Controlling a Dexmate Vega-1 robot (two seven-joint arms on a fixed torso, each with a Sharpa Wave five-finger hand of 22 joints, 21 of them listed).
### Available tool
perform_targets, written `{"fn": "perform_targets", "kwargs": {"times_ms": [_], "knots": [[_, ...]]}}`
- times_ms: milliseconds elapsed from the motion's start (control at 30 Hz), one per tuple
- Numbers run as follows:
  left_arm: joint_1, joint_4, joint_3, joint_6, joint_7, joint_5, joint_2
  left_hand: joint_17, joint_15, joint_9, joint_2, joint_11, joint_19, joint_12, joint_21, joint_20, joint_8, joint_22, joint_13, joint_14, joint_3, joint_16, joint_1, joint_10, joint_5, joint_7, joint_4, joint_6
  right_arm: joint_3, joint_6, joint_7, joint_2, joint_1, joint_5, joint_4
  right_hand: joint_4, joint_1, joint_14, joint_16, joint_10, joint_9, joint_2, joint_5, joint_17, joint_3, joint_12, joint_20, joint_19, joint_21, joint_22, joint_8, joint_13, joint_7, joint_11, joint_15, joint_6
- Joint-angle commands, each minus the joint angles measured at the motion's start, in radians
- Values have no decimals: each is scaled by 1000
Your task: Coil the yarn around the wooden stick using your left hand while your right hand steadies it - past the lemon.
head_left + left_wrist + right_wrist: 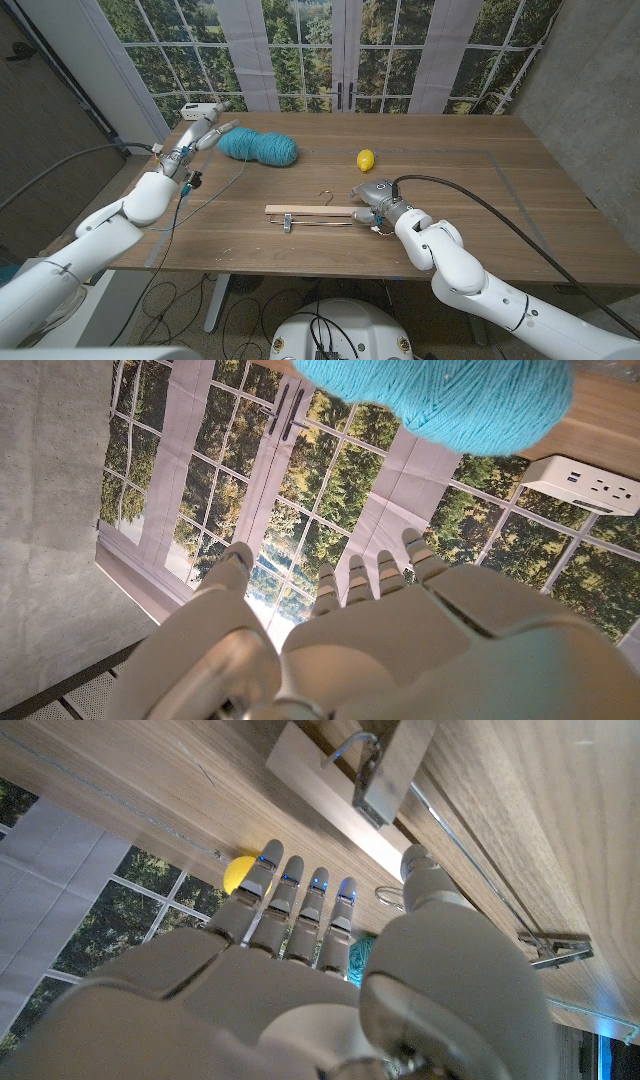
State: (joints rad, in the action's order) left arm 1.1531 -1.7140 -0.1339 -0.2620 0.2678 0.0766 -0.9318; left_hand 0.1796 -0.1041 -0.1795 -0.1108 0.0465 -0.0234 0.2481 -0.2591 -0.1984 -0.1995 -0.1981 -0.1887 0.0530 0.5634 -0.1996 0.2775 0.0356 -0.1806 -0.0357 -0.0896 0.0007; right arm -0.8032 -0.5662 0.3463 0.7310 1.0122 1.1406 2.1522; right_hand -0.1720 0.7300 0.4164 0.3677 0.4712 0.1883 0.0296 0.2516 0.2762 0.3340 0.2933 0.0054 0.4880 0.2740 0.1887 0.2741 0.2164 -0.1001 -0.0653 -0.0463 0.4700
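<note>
The skein of teal yarn (259, 146) lies whole on the wooden table (520, 200) at about 11 o'clock from centre, one loose strand trailing toward the near-left edge, and none of it is wound on the wooden clip hanger (312, 212), the only stick-like piece, which lies at 6 o'clock of centre. The left hand (204, 132), fingers spread and holding nothing, hovers just beside the skein's 9 o'clock end; the right hand (377, 200) sits at the hanger's 3 o'clock end, contact uncertain, grip cannot be determined. With the small yellow lemon (366, 159) at 1 o'clock of the hanger, coiling is judged not yet begun: everything remains to do.
</note>
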Motion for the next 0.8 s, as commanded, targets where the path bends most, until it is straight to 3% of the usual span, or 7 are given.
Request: {"fn": "perform_targets", "kwargs": {"times_ms": [33, 200, 367, 567, 700, 767, 800], "knots": [[2, 20, 4, -30, -20, 13, 13, 6, -5, -1, 8, 14, -2, -3, 4, -6, 1, -2, -5, 4, -5, 2, -10, -2, 7, -9, 5, -3, -3, -40, 45, -19, 15, 55, -32, -1, 22, 3, 4, 9, 1, 4, 9, 3, 2, 0, -4, 6, 0, 2, 1, 3, -5, -5, -123, 8], [-13, 38, -6, -46, -38, 27, 22, 10, -5, -1, 6, 19, -3, -3, 4, -8, 4, -3, -6, 5, -13, 1, -25, -5, 10, -12, 15, -3, -7, -49, 60, -27, 16, 67, -50, -2, 41, 5, 6, 10, 1, 8, 12, 6, 3, -2, -11, 8, 0, 2, 4, 3, -12, -7, -129, 24], [-27, 52, -15, -59, -69, 45, 19, 12, -6, -2, 5, 21, -3, -5, 4, -10, 6, -4, -7, 5, -20, 0, -40, -5, 11, -14, 25, -4, -7, -57, 71, -32, 14, 70, -66, 4, 65, 24, 22, 36, 1, 11, 16, 17, -5, 4, -21, 16, 2, 2, 19, 4, -19, -4, -139, 82], [-35, 66, -20, -74, -69, 54, 31, 14, -11, -2, 7, 24, -13, -8, 8, -13, 8, -6, -7, 14, -29, 3, -57, -2, 12, -16, 35, -8, -14, -64, 73, -37, 10, 77, -83, 11, 108, 102, 79, 125, 2, 22, 22, 59, -25, 40, -37, 38, 9, 4, 38, 17, -25, -5, -145, 172], [-36, 70, -20, -82, -72, 60, 32, 15, -11, -1, 8, 24, -14, -8, 8, -14, 9, -6, -7, 15, -31, 3, -62, -3, 12, -17, 38, -7, -11, -29, -6, -28, 15, 55, -103, -1, 214, 222, 190, 238, 8, 32, 34, 162, -44, 108, -50, 94, 37, 10, 74, 50, -36, -20, -167, 289], [-35, 70, -19, -83, -68, 55, 31, 15, -11, -1, 8, 24, -14, -8, 8, -14, 9, -6, -7, 15, -33, 3, -65, -3, 12, -17, 39, -7, -1, 0, -66, -17, 22, 25, -111, -11, 335, 285, 271, 319, 12, 42, 42, 252, -43, 161, -55, 130, 63, 18, 96, 79, -45, -26, -180, 355], [-35, 70, -19, -81, -68, 54, 30, 15, -12, -1, 8, 24, -15, -9, 8, -14, 9, -6, -7, 15, -33, 3, -66, -3, 12, -17, 40, -6, 2, 12, -97, -12, 25, 17, -116, -10, 371, 299, 290, 326, 13, 47, 41, 277, -42, 168, -57, 141, 72, 21, 101, 87, -47, -26, -182, 367]]}}
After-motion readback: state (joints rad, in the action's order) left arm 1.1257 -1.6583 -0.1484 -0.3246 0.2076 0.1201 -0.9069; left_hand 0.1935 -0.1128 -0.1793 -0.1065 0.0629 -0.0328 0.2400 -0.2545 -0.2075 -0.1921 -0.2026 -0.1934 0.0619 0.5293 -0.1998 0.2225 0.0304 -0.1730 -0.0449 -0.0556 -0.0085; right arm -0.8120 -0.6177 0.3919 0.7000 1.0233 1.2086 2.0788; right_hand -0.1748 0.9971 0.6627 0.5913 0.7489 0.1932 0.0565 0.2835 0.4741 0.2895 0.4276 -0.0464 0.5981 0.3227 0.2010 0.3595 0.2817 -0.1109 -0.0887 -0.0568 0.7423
